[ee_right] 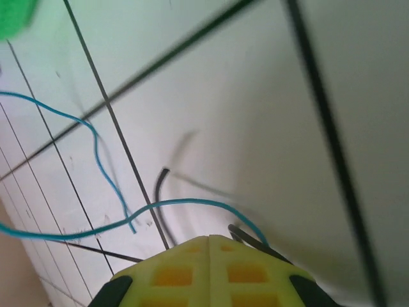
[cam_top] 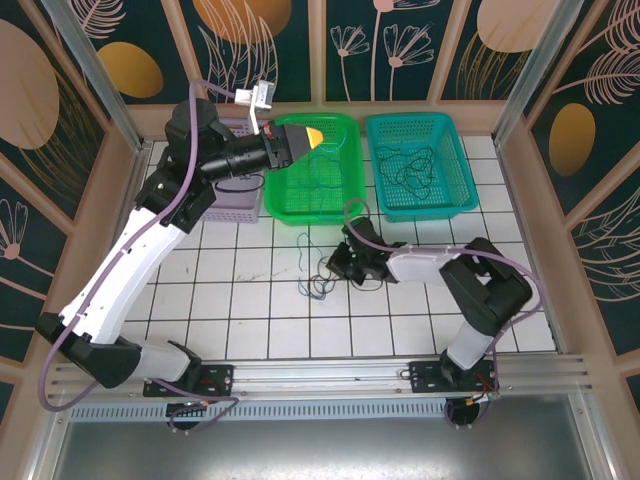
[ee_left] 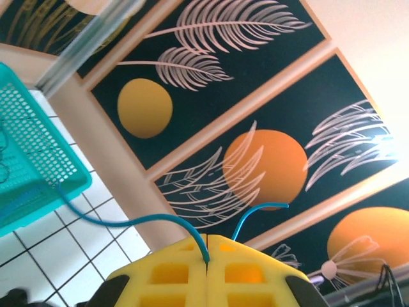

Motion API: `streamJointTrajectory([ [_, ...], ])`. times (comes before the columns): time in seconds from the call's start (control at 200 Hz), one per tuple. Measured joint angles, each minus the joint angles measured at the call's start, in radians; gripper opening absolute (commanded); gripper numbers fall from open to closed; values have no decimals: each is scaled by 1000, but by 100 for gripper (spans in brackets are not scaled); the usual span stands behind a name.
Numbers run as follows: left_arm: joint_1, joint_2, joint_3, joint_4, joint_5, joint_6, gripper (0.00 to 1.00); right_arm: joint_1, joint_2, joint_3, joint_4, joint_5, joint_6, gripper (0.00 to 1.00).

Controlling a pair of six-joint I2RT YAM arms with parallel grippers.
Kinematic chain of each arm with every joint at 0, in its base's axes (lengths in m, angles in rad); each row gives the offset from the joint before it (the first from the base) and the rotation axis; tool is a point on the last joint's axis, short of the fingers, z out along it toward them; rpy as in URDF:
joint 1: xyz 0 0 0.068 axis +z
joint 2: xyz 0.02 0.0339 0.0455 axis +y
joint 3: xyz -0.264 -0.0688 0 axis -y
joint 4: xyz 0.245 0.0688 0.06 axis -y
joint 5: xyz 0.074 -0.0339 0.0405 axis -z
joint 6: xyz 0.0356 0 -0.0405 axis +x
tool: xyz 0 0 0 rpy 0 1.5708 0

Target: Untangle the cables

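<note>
My left gripper (cam_top: 312, 137) hangs raised over the green basket (cam_top: 300, 214), its yellow jaws (ee_left: 208, 246) shut on a thin blue cable (ee_left: 128, 222) that arcs out to both sides. A small tangle of blue and dark cables (cam_top: 318, 280) lies on the white tiles in the middle. My right gripper (cam_top: 343, 262) sits low on the table just to the right of the tangle. In the right wrist view its jaws (ee_right: 209, 242) are shut with nothing showing in the seam. A blue cable (ee_right: 179, 203) and a black cable (ee_right: 160, 192) run beside and under its right finger.
The green basket holds a cable loop. The teal basket (cam_top: 455, 205) to its right holds several dark cables and also appears as the teal basket (ee_left: 38, 192) in the left wrist view. A purple basket (cam_top: 235, 205) stands under my left arm. Patterned walls close in the table.
</note>
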Motion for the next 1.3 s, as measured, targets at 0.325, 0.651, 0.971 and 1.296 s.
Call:
streamJointTrajectory([
  [0.325,49,30,-53,-68,-74,-85,0,-3,-435,-2,-174,201,-229,37],
  [0.651,51,56,-60,-69,-125,-203,0,77,-622,131,-205,332,-353,46],
  [0.971,51,188,106,-53,-172,-360,0,66,-547,208,-3,365,-559,56],
  [1.296,64,324,322,-39,-199,-483,0,-166,-606,148,74,333,-625,55],
])
